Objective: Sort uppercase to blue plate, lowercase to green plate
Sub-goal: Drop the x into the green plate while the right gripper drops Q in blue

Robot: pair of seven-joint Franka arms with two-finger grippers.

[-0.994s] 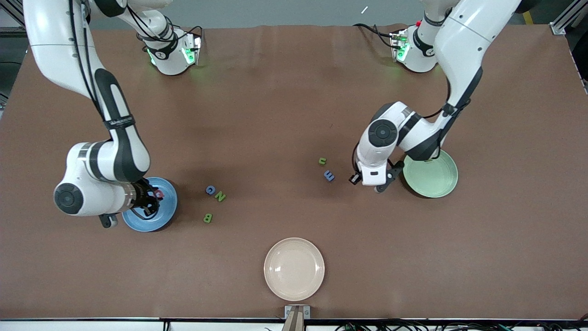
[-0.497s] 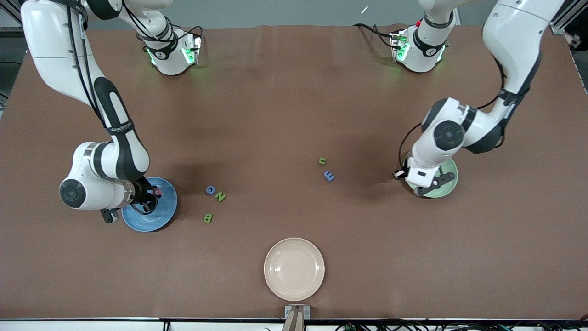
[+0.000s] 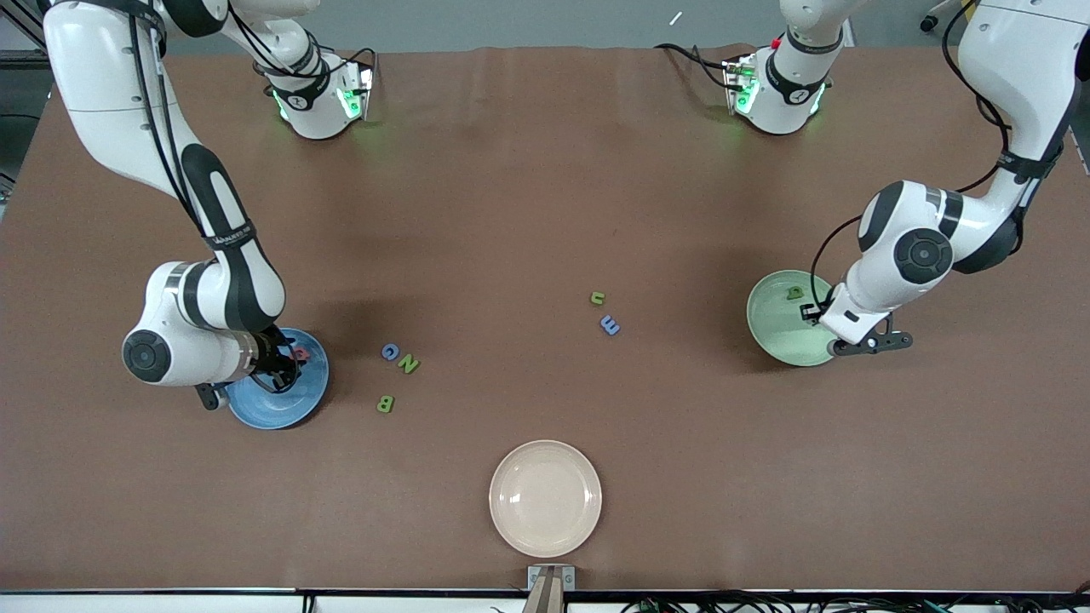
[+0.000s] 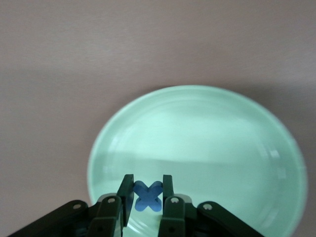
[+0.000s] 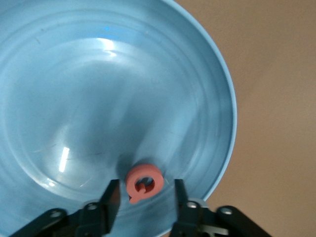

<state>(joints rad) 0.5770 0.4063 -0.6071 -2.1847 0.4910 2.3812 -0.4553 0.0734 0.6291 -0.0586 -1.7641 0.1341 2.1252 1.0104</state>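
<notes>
A cream plate [image 3: 545, 498] sits by the worktop's near edge. Farther in, the right gripper [image 5: 144, 197] hangs apart around a pink Q [image 5: 141, 183] on the blue plate [image 3: 277, 409]; the left gripper [image 4: 148, 195] over the green plate [image 3: 779, 328] pinches a blue x [image 4: 148, 196].

Cream-beige plate [image 3: 545, 498] on brown table [image 3: 511, 187], near front edge, midway between table ends.
</notes>
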